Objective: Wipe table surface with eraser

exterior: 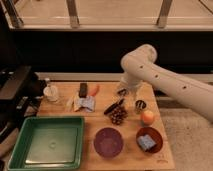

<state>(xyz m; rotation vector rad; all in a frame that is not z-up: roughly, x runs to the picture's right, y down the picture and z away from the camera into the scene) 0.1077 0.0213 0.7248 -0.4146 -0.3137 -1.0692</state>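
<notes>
The eraser (83, 90) is a small dark block lying at the back of the table surface (100, 120), left of centre, beside an orange piece (94, 90). My gripper (128, 93) hangs fingers-down over the back of the board, right of centre and well to the right of the eraser. It is open and holds nothing. The white arm (170, 85) reaches in from the right.
A green tray (47, 142) fills the front left. A purple bowl (108, 141) and a red bowl (148, 140) with a blue sponge stand in front. A blue-grey cloth (86, 103), pine cone (118, 116), peach (147, 117), metal cup (140, 105) and white bottle (50, 91) lie around.
</notes>
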